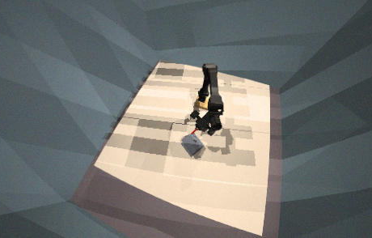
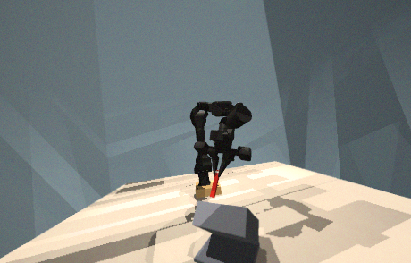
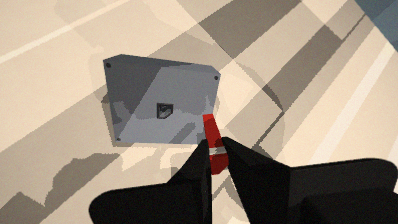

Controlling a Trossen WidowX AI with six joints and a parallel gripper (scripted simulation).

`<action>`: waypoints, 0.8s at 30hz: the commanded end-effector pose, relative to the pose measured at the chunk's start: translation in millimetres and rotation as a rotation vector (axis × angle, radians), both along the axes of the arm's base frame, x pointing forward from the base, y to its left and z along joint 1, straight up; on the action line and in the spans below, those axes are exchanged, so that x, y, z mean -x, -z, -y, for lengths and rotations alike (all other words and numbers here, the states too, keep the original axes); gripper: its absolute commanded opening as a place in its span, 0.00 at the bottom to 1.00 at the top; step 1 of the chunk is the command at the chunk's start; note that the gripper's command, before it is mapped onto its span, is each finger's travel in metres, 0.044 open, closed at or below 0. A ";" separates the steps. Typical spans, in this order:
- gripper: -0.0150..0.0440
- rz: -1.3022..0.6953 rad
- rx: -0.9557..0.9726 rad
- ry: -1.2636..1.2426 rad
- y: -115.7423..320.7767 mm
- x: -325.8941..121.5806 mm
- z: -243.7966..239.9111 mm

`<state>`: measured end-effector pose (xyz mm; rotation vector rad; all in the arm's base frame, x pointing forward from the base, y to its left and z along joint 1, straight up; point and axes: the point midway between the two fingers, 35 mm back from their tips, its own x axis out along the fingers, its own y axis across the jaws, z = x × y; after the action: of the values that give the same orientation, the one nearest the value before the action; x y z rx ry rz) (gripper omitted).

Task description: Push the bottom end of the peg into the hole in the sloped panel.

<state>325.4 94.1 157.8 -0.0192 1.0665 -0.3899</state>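
My gripper (image 2: 217,173) (image 3: 214,143) is shut on the red peg (image 1: 194,131) (image 2: 213,185) (image 3: 213,131), near a pale band around it. The peg is off the table and tilted, with its free end pointing down towards the grey sloped panel (image 1: 192,146) (image 2: 229,219) (image 3: 190,95). In the wrist view the free end overlaps the panel's lower right edge, to the right of the hole (image 3: 165,110). The hole is dark and looks like a square with one corner cut off. The peg's end is outside it. The peg's end shape is not clear.
The arm's black links (image 1: 213,87) (image 2: 220,108) rise behind the panel in the exterior view. A yellow-orange block (image 1: 202,103) (image 2: 202,191) is by the arm's base. Patchy shadows cross the pale table (image 1: 217,194) (image 2: 129,224) (image 3: 45,30).
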 end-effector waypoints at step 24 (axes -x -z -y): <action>0.25 0.148 -0.055 0.075 -8.5 11.1 -31.1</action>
<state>315.1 122.8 165.1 0.0851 0.9503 -0.4184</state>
